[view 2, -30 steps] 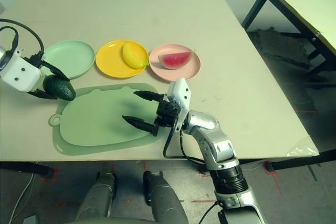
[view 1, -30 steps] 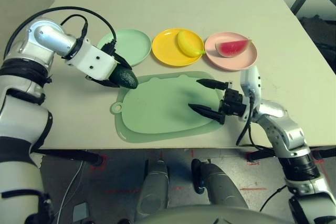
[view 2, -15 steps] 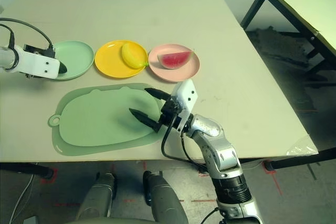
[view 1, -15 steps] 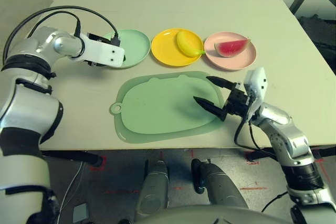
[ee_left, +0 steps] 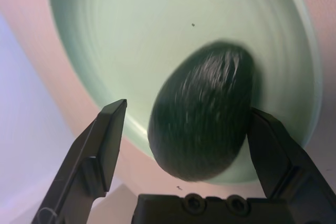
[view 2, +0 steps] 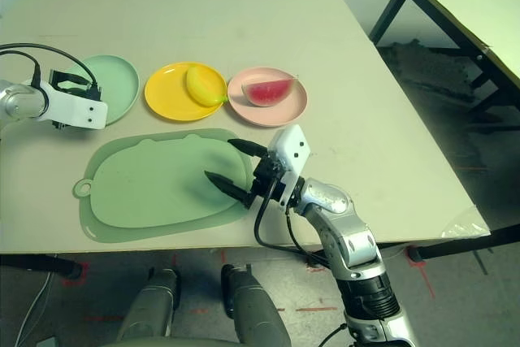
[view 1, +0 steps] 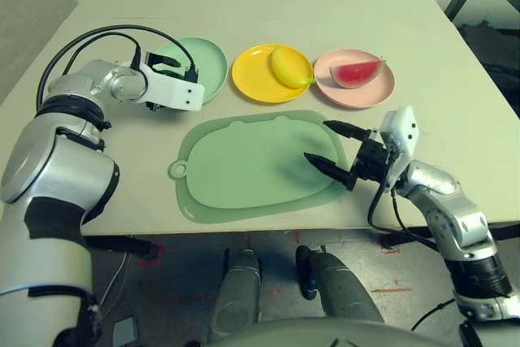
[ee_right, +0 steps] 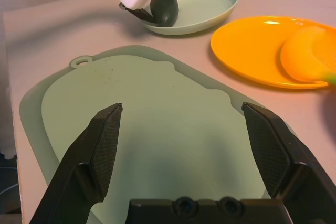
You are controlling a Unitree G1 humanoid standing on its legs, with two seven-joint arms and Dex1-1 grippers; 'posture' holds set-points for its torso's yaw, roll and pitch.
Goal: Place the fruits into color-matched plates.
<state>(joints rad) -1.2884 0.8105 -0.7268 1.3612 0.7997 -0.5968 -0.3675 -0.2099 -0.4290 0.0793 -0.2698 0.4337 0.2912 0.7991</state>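
on the mint green plate (view 1: 210,62), round and shallow with a smooth, low wall, sits the avocado (ee_left: 202,111), an egg-shaped piece, dark green, its pebbled skin catching a broken highlight. the left gripper (ee_left: 184,111) is released: its two black, angular fingers stand apart either side of the fruit, one at or very near its skin. beside the mint plate, the yellow plate (view 1: 252,87) carries the banana (view 1: 286,68), curved, smooth, paler yellow with a greenish tip reaching the rim. next along, the pink plate (view 2: 280,117), pale, carries the watermelon (view 2: 270,92), a wedge with red flesh, flat-faced, with a thin rind. nearer me lies the green mat (view 1: 260,164), flat, matte, rounded at the corners, with a small ring tab and a darker border. over its edge i note the right gripper (ee_right: 182,107) released, black fingers wide, inner pads (ee_right: 107,148) finely cross-textured, nothing between them.
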